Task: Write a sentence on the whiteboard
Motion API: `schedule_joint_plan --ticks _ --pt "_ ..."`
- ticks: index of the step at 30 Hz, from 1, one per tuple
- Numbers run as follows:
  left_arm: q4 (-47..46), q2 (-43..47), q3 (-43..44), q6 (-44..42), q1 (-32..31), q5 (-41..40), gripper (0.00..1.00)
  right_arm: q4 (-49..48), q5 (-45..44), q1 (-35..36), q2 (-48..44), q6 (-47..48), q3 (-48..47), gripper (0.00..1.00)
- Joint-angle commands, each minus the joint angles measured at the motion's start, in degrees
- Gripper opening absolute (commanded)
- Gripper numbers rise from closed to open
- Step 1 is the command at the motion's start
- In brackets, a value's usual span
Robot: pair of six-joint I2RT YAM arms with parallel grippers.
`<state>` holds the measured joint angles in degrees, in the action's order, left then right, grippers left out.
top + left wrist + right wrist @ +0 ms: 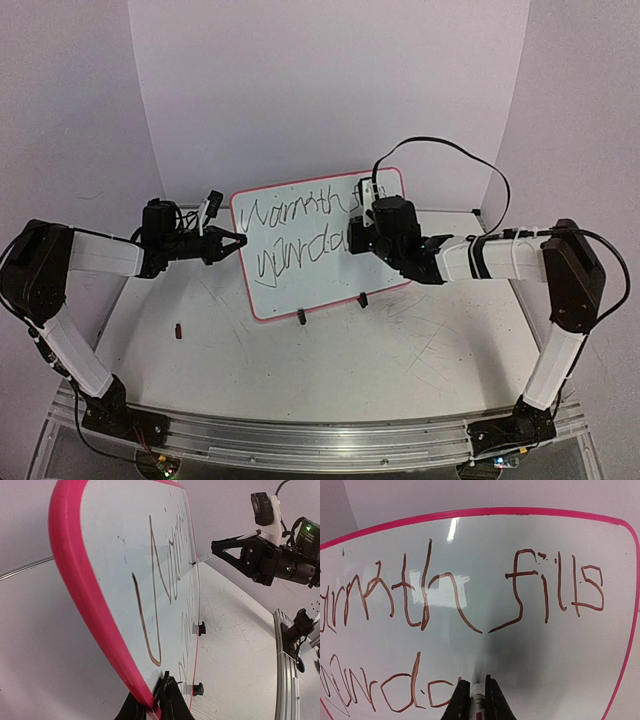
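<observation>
The whiteboard point(310, 285) is standing almost upright on its two black clip feet point(300, 317) in the middle of the grey counter point(400, 350). Its long axis is running sideways between the two arms and its written face is looking toward the arm bases. At the whiteboard's left edge the left tool point(232, 243) is pinching the pink-red frame point(75, 580) and bracing it. In front of the whiteboard's right half the right tool point(474, 685) is pressed together on a marker point(477, 696), which is pointing straight into the white face. Its tip is resting at the end of the lower line. The sentence point(520, 574) is showing in dark brownish strokes: "Warmth fills" along the top, and below it something like "your d" plus a rounded letter that I am reading as unfinished. The bare stretch is lying to the right of the tip, toward the whiteboard's right edge, so I am judging that the coming strokes belong to the right arm, the nearer one. I am making out no brand or label anywhere.
</observation>
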<state>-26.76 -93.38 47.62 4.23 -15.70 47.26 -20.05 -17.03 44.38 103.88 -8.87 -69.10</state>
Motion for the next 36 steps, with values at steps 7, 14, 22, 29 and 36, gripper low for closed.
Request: schedule_joint_plan --ticks 7,14,22,29,36 --pt "3.8 -2.4 0.7 -8.7 -0.2 -9.1 0.00 -0.6 0.4 -0.1 -0.9 -2.9 3.8 0.00" --pt "3.9 -2.5 0.8 -8.7 -0.3 -9.0 0.00 -0.6 -2.4 -0.6 -0.8 -2.1 2.7 0.00" --pt "4.0 -2.6 0.7 -8.8 -0.2 -8.9 0.00 -1.7 -3.4 -2.1 -1.3 1.1 -0.7 0.00" --pt "4.0 -2.6 0.7 -8.8 -0.2 -8.9 0.00 -2.1 -3.1 -2.4 -0.8 2.3 -2.5 0.00" --pt "4.0 -2.6 0.7 -8.9 -0.3 -9.0 0.00 -1.9 -1.6 -2.3 -1.4 0.8 -0.4 0.00"
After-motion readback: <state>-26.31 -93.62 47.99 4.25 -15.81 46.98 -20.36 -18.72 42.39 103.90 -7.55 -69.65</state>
